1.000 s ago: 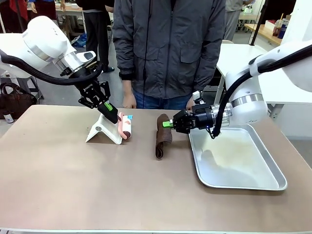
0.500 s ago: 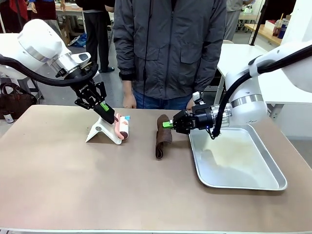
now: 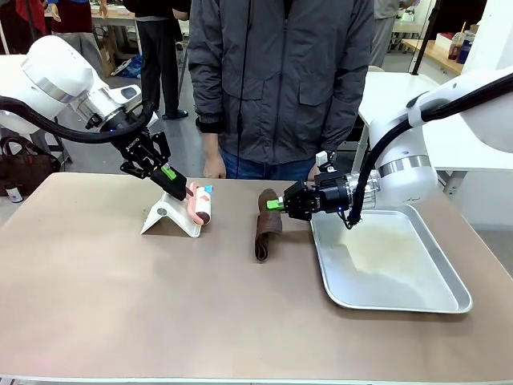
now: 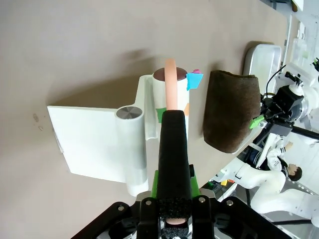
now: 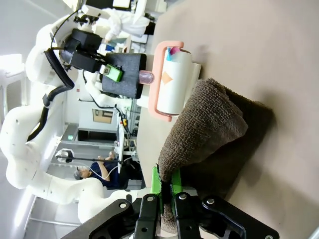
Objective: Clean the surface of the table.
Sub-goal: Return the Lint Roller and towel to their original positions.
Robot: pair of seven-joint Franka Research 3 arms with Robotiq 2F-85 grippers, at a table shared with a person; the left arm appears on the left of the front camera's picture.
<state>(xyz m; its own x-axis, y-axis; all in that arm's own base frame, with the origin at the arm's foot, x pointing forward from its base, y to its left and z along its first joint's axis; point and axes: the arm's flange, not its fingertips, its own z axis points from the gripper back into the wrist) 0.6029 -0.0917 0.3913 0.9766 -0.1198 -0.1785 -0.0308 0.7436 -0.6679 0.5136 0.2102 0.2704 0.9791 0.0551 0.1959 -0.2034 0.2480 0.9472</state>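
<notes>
My left hand (image 3: pixel 178 187) is squeezing the pink handle of a lint roller (image 3: pixel 199 203), with its fingers pressed together on it. The roller is being held up beside a white stand (image 3: pixel 166 217) on the brown counter (image 3: pixel 160 305). My right hand (image 3: pixel 275 204) is pinching a brown cloth (image 3: pixel 268 226), fingers shut tight on one edge. The cloth is hanging down and touching the counter, just beside a silver tray (image 3: pixel 449 273). The counter is stretching wide under everything, and a person in a grey jacket (image 3: pixel 280 80) is standing at its far side.
</notes>
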